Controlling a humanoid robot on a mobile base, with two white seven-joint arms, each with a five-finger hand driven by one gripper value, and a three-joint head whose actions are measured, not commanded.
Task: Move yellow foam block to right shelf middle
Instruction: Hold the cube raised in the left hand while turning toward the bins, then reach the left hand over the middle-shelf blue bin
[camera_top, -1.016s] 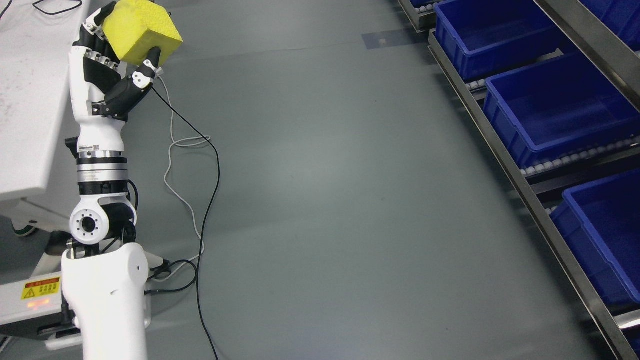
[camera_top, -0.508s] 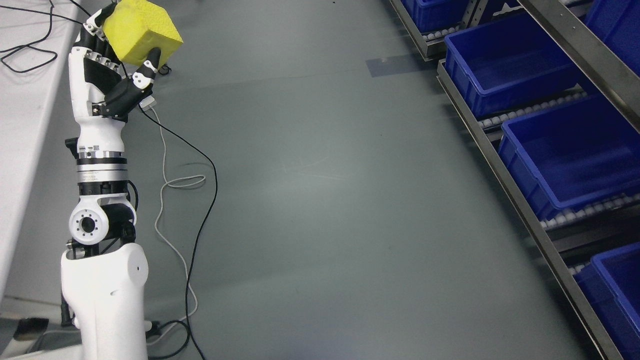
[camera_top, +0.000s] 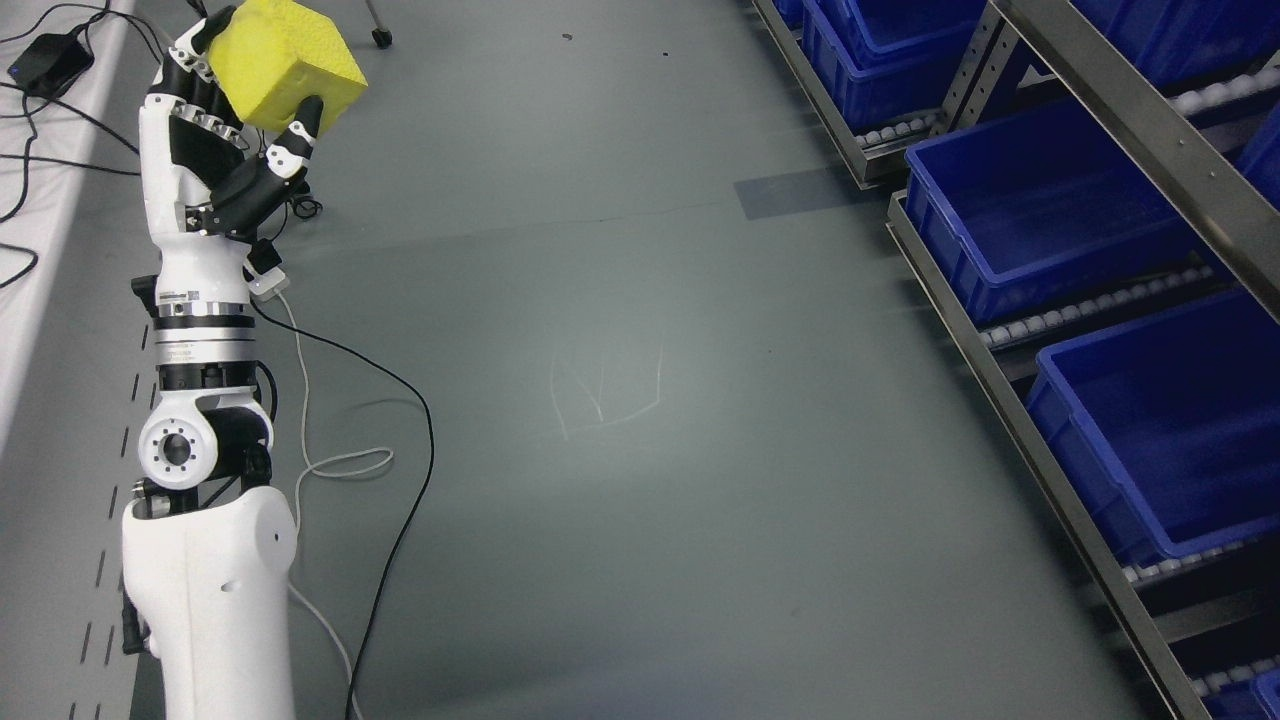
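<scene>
A yellow foam block (camera_top: 285, 62) is held up at the top left, high above the grey floor. My left hand (camera_top: 238, 110) is shut on it, thumb on its lower right face and fingers behind its left side. The left arm rises straight up from the bottom left edge. On the right stands the metal shelf (camera_top: 1010, 405) with roller tracks carrying blue bins (camera_top: 1040, 215). A wide stretch of floor separates the block from the shelf. My right arm does not show.
Black and white cables (camera_top: 330, 420) trail over the floor beside my left arm. A white table edge (camera_top: 40, 250) with wires and a black adapter (camera_top: 48, 60) runs along the left side. A larger blue bin (camera_top: 1170, 430) sits lower right.
The whole picture has shifted: floor, cables and bins have slid down the frame, so the camera has moved forward. My left hand keeps the block in the same pose.
</scene>
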